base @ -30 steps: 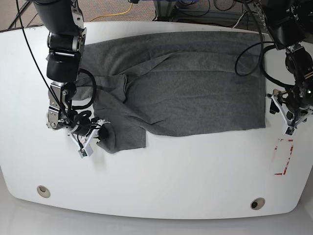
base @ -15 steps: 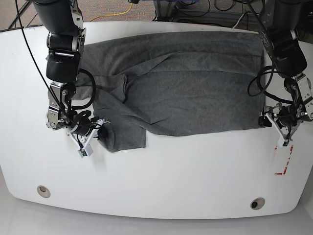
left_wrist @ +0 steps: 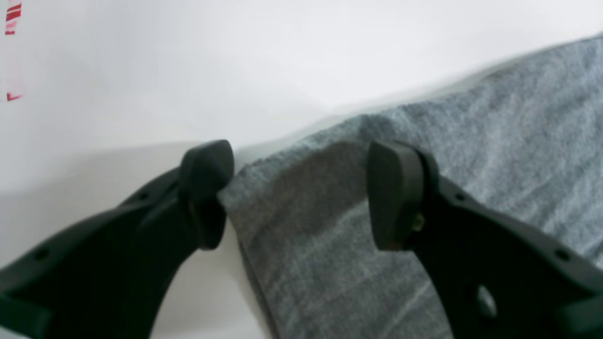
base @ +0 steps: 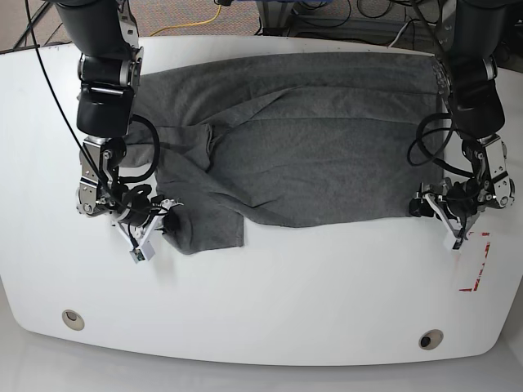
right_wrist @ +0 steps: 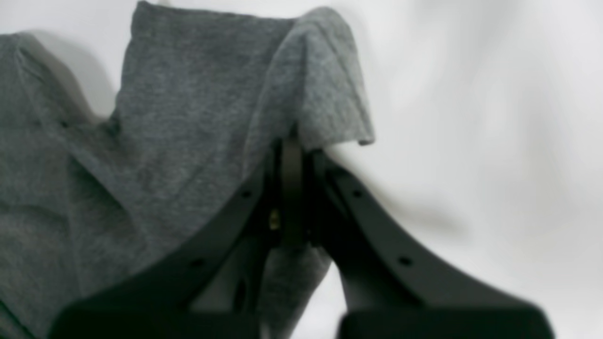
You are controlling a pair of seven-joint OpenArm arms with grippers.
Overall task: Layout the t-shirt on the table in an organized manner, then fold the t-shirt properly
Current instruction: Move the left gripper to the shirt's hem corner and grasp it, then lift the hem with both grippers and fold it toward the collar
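The dark grey t-shirt [base: 310, 147] lies spread across the white table [base: 286, 286], with wrinkles and a folded flap at its left. In the base view my right gripper [base: 166, 222] sits at that flap's lower left end. The right wrist view shows this gripper [right_wrist: 292, 155] shut on a raised fold of the t-shirt [right_wrist: 188, 117]. My left gripper [base: 431, 210] is at the t-shirt's lower right corner. In the left wrist view it [left_wrist: 301, 188] stands open, the corner of the t-shirt [left_wrist: 471, 141] lying between its fingertips [left_wrist: 395, 193].
A red tape rectangle [base: 476, 261] marks the table just right of the left gripper, and its edge shows in the left wrist view [left_wrist: 12, 14]. Two grommet holes [base: 73, 318] [base: 430, 339] sit near the front edge. Cables hang behind the table.
My left arm has moved left and slightly down, bringing its open gripper from beside the red tape to the t-shirt's lower right corner. The right gripper has stayed shut on the flap.
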